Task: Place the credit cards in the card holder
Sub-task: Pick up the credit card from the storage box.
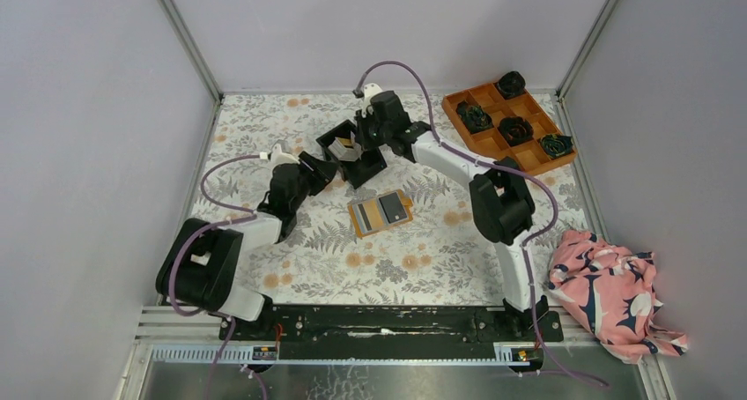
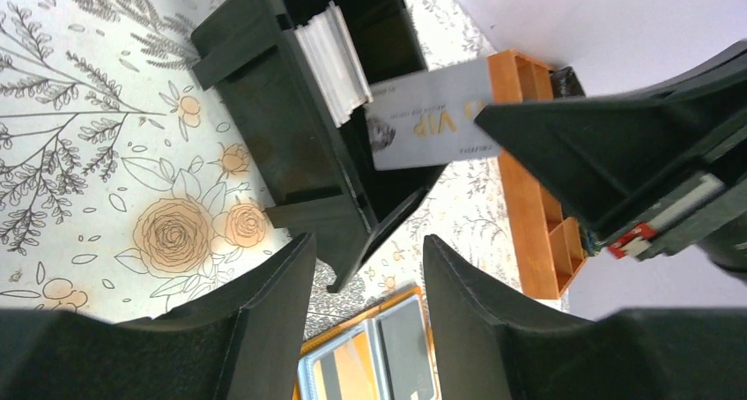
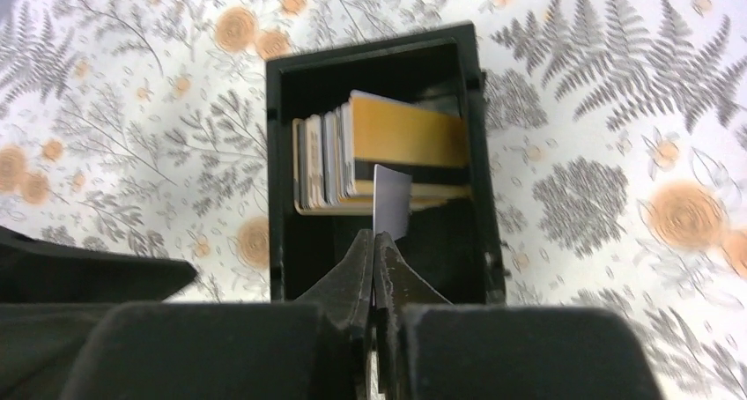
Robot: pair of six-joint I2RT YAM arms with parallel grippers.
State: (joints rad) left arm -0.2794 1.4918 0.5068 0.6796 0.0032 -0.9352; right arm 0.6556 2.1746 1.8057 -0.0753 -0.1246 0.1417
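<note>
A black bin (image 1: 352,162) holds a stack of credit cards (image 3: 352,158) standing on edge; the stack also shows in the left wrist view (image 2: 330,61). My right gripper (image 3: 376,240) is shut on one silvery card (image 3: 392,202) and holds it just above the bin. In the left wrist view that card (image 2: 423,122) reads "VIP". The card holder (image 1: 380,212) lies open on the table in front of the bin, orange outside, pale blue inside, with cards in its pockets. My left gripper (image 2: 366,268) is open and empty, hovering beside the bin's left near corner (image 1: 326,166).
An orange compartment tray (image 1: 509,122) with dark rosettes stands at the back right. A pink patterned cloth (image 1: 612,294) lies at the right front, partly on the floral mat. Grey walls close in the back and both sides.
</note>
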